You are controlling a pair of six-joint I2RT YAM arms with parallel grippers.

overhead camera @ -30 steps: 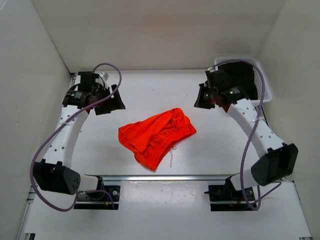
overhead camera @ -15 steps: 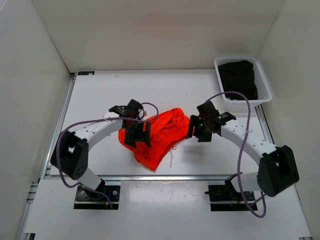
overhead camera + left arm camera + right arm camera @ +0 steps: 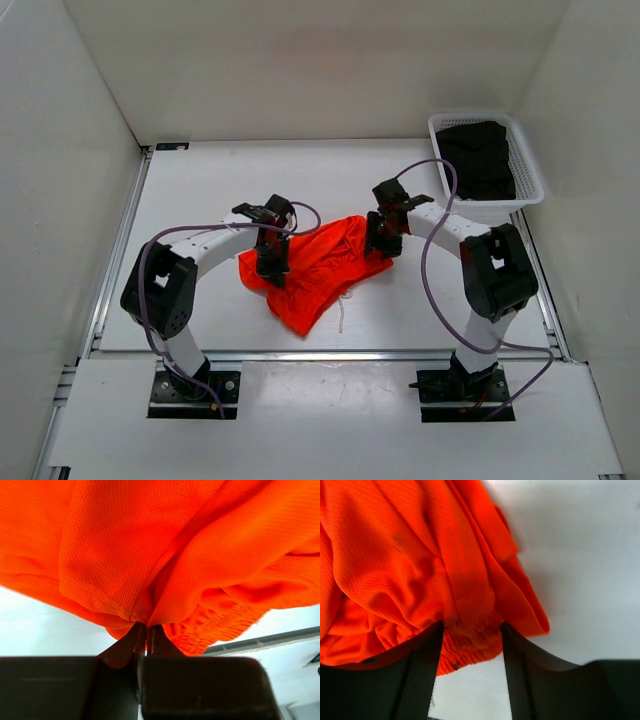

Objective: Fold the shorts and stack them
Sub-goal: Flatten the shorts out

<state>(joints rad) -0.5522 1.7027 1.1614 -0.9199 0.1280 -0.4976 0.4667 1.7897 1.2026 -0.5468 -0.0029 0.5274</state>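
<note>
It was a robotics lab cell, not anywhere domestic. A white table (image 3: 350, 180) sat boxed in by plain white panels (image 3: 300, 70) (left, back and right). An aluminium rail (image 3: 330, 353) ran along 6 o'clock, with the left arm's base (image 3: 185, 385) and the right arm's base (image 3: 465, 388) bolted there. Purple cables (image 3: 428, 260) looped off both arms, and a white plastic basket (image 3: 480, 114) of dark clothing (image 3: 478, 155) stood at 1 o'clock.

Light: bright, even, from overhead. White walls and table (image 3: 330, 175) wash pale, with low contrast. Shadows: soft, faint, close beneath the arms. Top view: sharp throughout. Wrist views: shorts (image 3: 150, 545) vividly saturated, mesh weave crisp mid-frame; left claw (image 3: 146, 626) near-black, detail lost, edges soft.
</note>
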